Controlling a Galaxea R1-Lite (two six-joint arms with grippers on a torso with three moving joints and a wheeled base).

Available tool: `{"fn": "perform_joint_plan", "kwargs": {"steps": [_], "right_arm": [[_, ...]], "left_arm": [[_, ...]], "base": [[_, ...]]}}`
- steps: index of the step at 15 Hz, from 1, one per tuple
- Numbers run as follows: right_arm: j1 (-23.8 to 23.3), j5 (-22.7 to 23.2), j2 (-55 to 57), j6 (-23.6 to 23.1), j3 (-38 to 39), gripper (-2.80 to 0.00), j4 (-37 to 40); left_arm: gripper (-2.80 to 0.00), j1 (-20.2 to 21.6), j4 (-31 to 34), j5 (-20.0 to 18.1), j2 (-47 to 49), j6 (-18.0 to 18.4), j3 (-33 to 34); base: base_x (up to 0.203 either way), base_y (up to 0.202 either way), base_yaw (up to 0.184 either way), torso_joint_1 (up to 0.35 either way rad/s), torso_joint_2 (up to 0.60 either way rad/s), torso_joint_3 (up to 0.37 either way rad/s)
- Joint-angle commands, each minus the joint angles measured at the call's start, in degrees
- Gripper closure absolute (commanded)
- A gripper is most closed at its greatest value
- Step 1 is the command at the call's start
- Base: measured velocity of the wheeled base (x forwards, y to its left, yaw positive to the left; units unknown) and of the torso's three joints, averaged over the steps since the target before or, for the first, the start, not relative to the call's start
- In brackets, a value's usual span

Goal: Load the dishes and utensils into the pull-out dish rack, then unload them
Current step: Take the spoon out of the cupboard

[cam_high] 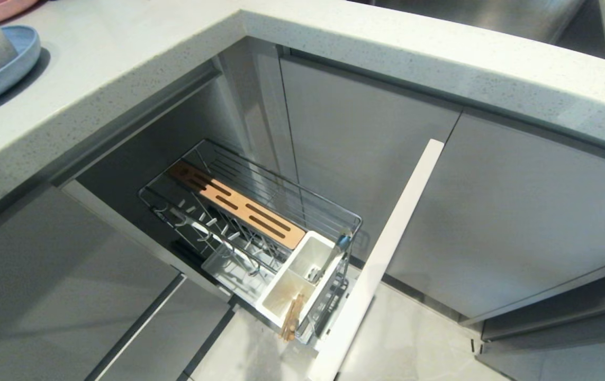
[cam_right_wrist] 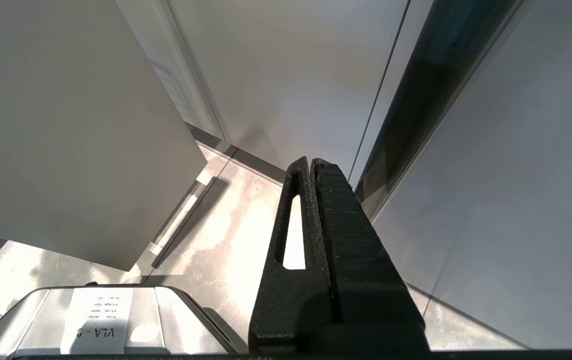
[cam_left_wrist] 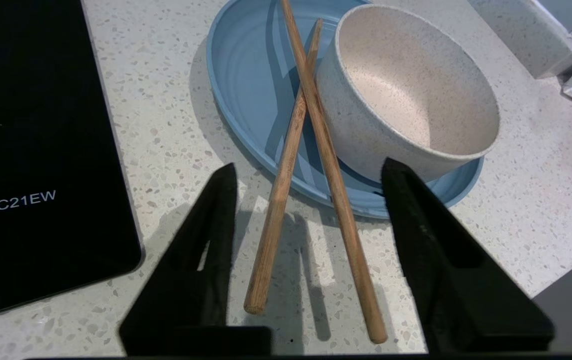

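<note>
We judge the unload step to be in hand: one pair of chopsticks (cam_left_wrist: 316,165) lies crossed on the tabletop (cam_left_wrist: 175,125), tips resting on the plate (cam_left_wrist: 245,95) beside the bowl (cam_left_wrist: 411,95). The left end effector (cam_left_wrist: 308,175) stands open astride them, gripping nothing. Next we must close it on the crossed chopsticks; in the dish rack (cam_high: 260,222), more chopsticks and a spoon stand in the caddy (cam_high: 313,248). The right end effector (cam_right_wrist: 312,165) hangs closed, empty.

Left end effector (cam_left_wrist: 308,172) spread wide apart; right end effector (cam_right_wrist: 311,165) pressed closed, parked.
</note>
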Motion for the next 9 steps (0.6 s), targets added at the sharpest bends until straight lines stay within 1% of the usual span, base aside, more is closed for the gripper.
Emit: {"fn": "perform_joint_plan", "kwargs": {"steps": [1,7,8,9], "right_arm": [[0.1,0.0,-0.2,0.0,0.1,0.0,0.0],[0.1,0.0,-0.2,0.0,0.1,0.0,0.0],[0.1,0.0,-0.2,0.0,0.1,0.0,0.0],[0.0,-0.1,-0.2,0.0,0.1,0.0,0.0]], "left_arm": [[-2.8,0.0,-0.1,0.2,-0.4,0.0,-0.4],[-2.8,0.0,0.1,0.4,-2.6,0.3,-6.1],[0.0,0.0,0.1,0.4,-3.0,0.9,-7.7],[0.0,-0.1,0.2,0.4,-3.2,1.5,-9.5]], "base": [[0.0,0.0,0.0,0.0,0.0,0.0],[0.0,0.0,0.0,0.0,0.0,0.0],[0.0,0.0,0.0,0.0,0.0,0.0],[0.0,0.0,0.0,0.0,0.0,0.0]]}}
